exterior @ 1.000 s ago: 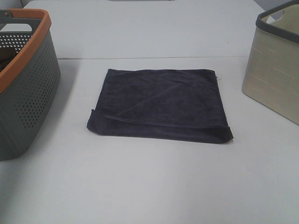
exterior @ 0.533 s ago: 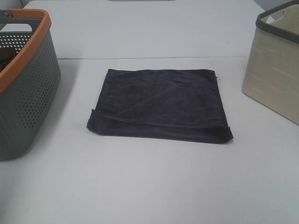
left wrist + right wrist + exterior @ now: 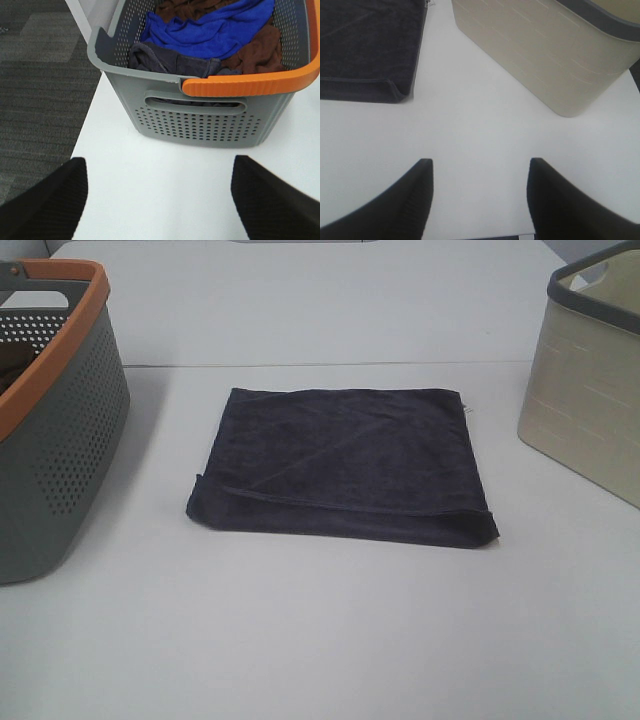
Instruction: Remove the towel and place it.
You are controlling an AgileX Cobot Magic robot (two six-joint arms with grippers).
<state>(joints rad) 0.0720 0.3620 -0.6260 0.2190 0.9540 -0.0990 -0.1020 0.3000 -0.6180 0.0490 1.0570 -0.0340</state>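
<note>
The dark charcoal-navy towel (image 3: 340,462) lies folded flat on the white table (image 3: 330,630), between the two baskets; its corner also shows in the right wrist view (image 3: 367,47). Neither gripper shows in the exterior high view. My left gripper (image 3: 159,200) is open and empty above the table's edge, in front of the grey basket (image 3: 210,120). My right gripper (image 3: 480,200) is open and empty over bare table, between the towel's corner and the beige basket (image 3: 545,55).
A grey perforated basket with an orange rim (image 3: 55,430) stands at the left, holding blue, brown and dark cloths (image 3: 215,30). A beige basket with a dark rim (image 3: 590,390) stands at the right. The table edge and dark carpet (image 3: 40,90) lie beside the left gripper.
</note>
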